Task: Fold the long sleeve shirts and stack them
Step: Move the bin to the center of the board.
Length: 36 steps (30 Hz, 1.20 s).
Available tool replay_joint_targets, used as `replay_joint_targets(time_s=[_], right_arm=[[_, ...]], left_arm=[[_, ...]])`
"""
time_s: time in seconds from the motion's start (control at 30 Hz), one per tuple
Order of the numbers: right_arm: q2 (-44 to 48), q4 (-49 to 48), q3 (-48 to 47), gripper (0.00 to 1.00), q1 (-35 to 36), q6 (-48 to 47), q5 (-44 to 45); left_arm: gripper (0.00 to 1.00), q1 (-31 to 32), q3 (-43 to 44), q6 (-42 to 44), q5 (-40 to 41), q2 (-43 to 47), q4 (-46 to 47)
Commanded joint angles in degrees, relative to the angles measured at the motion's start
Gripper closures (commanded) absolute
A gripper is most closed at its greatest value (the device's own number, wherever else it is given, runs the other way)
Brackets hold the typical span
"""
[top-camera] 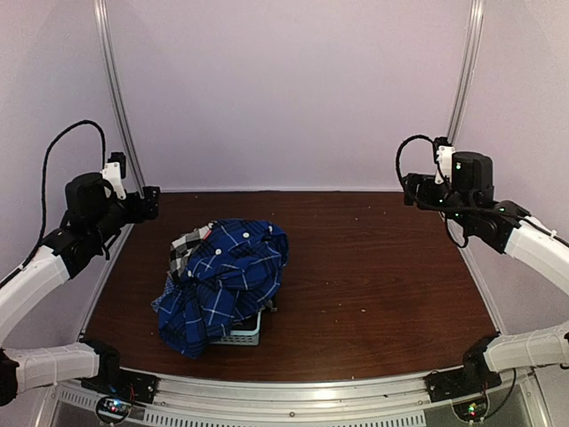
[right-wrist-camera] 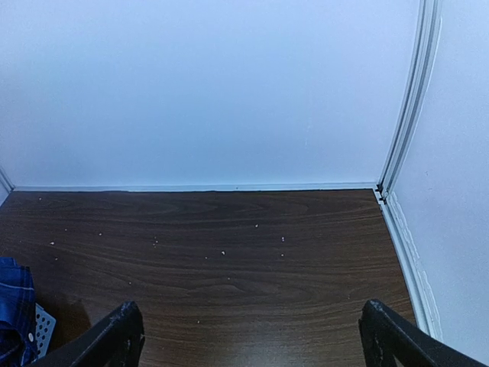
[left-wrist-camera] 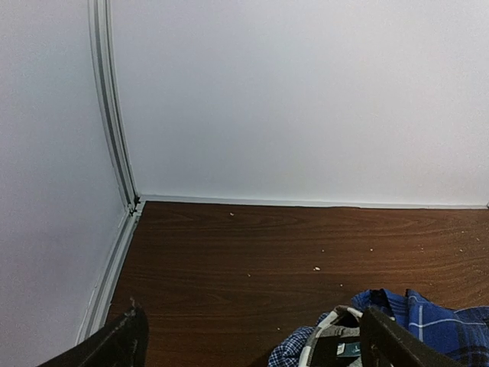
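Note:
A royal-blue plaid shirt (top-camera: 227, 280) lies crumpled in a heap left of the table's middle, draped over a small pale mesh basket (top-camera: 242, 333). A black-and-white checked shirt (top-camera: 188, 248) pokes out at the heap's back left. In the left wrist view the blue shirt (left-wrist-camera: 435, 321) and a collar of the checked shirt (left-wrist-camera: 325, 336) show at the bottom right. My left gripper (top-camera: 149, 204) is open and empty, raised at the far left, well clear of the heap. My right gripper (top-camera: 411, 189) is open and empty, raised at the far right. Both wrist views show wide-spread fingertips (left-wrist-camera: 126, 340) (right-wrist-camera: 122, 332).
The dark wood table (top-camera: 373, 285) is bounded by white walls at the back and sides, with metal rails in the corners (left-wrist-camera: 114, 168) (right-wrist-camera: 405, 115). Small pale crumbs dot the tabletop (right-wrist-camera: 222, 252). A sliver of the basket (right-wrist-camera: 42, 325) shows in the right wrist view.

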<state>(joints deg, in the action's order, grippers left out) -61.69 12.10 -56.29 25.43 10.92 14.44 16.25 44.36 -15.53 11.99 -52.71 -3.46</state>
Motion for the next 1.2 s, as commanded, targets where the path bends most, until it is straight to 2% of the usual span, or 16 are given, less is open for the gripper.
replay_joint_targets(time_s=[0.0,0.1,0.27,0.47,0.67,0.8,0.93,1.17], right_arm=[[0.72,-2.95,1.51,0.0,0.55,0.39,1.44],[0.21,-2.89,1.48,0.0,0.63,0.62,1.3],[-0.42,-2.05,0.91,0.0,0.71,0.78,2.84],[-1.34,-0.43,0.13,0.0,0.76,1.62,3.18],[-3.3,-0.52,0.74,0.0,0.76,3.03,1.87],[-4.13,-0.57,1.75,0.0,0.76,4.73,0.36],[-4.39,-1.28,3.09,0.0,0.76,5.57,-0.64],[-5.1,-1.47,4.58,0.0,0.93,7.26,-2.99]], left_arm=[[0.02,0.48,-0.81,0.8,0.79,0.19,2.87],[0.02,0.52,-0.92,0.76,0.69,0.2,3.07],[0.02,0.59,-0.12,-1.27,-0.92,-0.16,-1.69],[0.02,0.62,0.55,-11.27,-6.45,-3.09,-11.59],[0.02,0.7,-2.08,-17.41,-11.65,-6.09,-16.33],[0.11,1.83,-6.32,-22.16,-16.08,-5.79,-17.19],[0.18,5.53,-10.56,-25.5,-16.21,-6.8,-16.03],[0.32,9.67,-9.08,-25.1,-21.43,-17.65,-4.69]])
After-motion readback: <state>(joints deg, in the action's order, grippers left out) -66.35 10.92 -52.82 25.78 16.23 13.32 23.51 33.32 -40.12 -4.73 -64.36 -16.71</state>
